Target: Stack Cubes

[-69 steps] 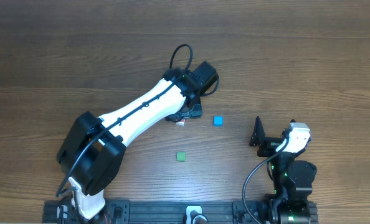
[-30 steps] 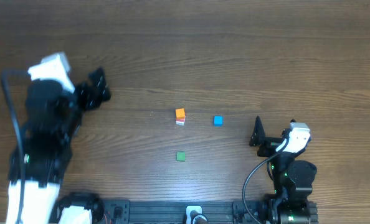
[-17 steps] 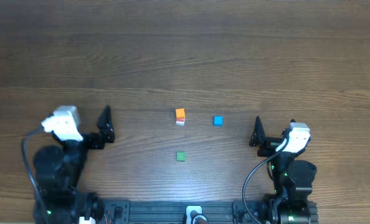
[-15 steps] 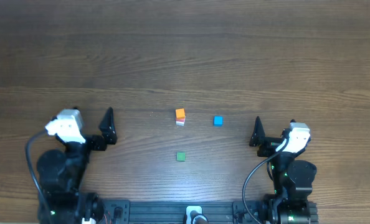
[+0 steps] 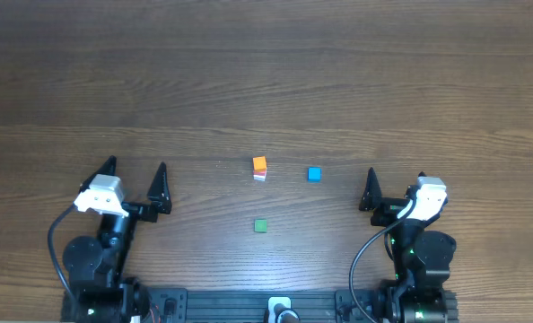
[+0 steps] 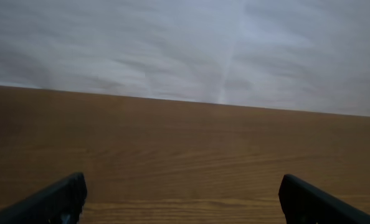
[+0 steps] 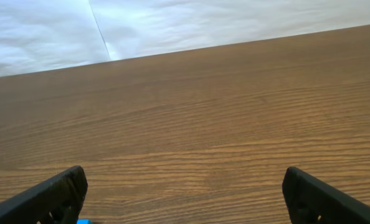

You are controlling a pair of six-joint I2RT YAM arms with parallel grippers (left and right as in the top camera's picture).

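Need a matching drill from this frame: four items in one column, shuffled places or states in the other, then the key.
Column one
1. orange cube
2. blue cube
3. green cube
4. left gripper

Column two
A. alone, lowest of the cubes in the top view
B. jaws open, holding nothing
C. sitting on top of a white cube
D. alone, to the right of the stacked pair in the top view

Pairs: 1-C, 2-D, 3-A, 4-B
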